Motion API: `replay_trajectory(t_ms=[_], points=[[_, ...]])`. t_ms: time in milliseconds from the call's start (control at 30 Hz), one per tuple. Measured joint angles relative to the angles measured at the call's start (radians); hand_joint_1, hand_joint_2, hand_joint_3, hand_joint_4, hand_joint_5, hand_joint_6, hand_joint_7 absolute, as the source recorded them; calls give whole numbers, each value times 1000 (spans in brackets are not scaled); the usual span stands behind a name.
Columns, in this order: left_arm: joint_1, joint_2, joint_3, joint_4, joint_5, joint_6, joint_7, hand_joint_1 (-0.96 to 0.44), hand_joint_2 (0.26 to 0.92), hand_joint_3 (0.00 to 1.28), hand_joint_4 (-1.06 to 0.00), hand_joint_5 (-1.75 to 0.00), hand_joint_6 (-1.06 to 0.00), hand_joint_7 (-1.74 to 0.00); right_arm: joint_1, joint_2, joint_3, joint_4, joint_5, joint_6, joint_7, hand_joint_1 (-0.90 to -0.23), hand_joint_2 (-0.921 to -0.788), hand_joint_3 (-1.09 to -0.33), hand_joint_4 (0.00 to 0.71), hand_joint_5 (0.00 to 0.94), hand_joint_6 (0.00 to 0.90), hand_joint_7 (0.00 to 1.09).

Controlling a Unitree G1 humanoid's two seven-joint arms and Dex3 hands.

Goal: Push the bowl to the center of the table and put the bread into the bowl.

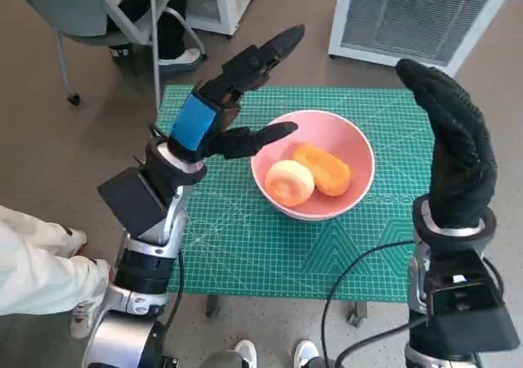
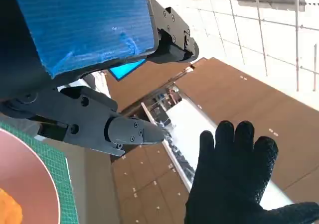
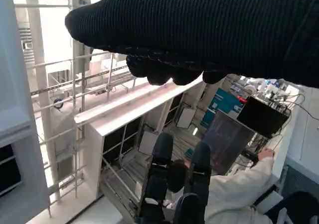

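A pink bowl [image 1: 353, 145] sits near the middle of the green cutting mat [image 1: 245, 245]. Inside it lie an orange bread roll [image 1: 323, 168] and a pale round bun [image 1: 289, 181]. My left hand [image 1: 233, 106] is raised just left of the bowl, fingers spread and holding nothing, its lower finger reaching over the bowl's left rim. My right hand [image 1: 454, 143] stands upright and flat at the mat's right edge, empty. The left wrist view shows the bowl's rim [image 2: 30, 179], a bit of bread [image 2: 7, 209] and my gloved right hand [image 2: 234, 179]. The glove [image 3: 209, 30] fills the top of the right wrist view.
A white appliance with a vent grille [image 1: 417, 16] stands beyond the table's far right. A chair [image 1: 106, 16] with a seated person's legs is at the far left. A person's pale trouser legs reach in at the near left. Shoes [image 1: 274, 353] show below the table's front edge.
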Motion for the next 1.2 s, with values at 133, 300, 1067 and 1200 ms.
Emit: replay_trajectory(t_ms=[133, 300, 1067, 1200], points=[[63, -28, 28, -91, -101, 1, -18, -305, 921, 333, -61, -618, -28, -862, -24, 1, -1, -2, 11, 18, -2, -392, -921, -502, 436, 15, 102, 736], [85, -44, 42, -137, -131, 9, -20, -305, 921, 344, -9, -749, -4, -963, -58, 3, 2, -10, 9, 33, -4, -400, -921, -503, 437, 15, 105, 732], [124, -90, 57, -187, -136, 66, 13, -285, 918, 383, 1, -862, 1, -1084, -74, -10, 13, -47, 7, 83, -1, -429, -921, -505, 439, 12, 112, 720], [133, -93, 57, -192, -136, 75, 21, -290, 915, 387, 1, -867, 1, -1094, -74, -14, 13, -46, 7, 85, -1, -430, -921, -506, 439, 11, 112, 719]])
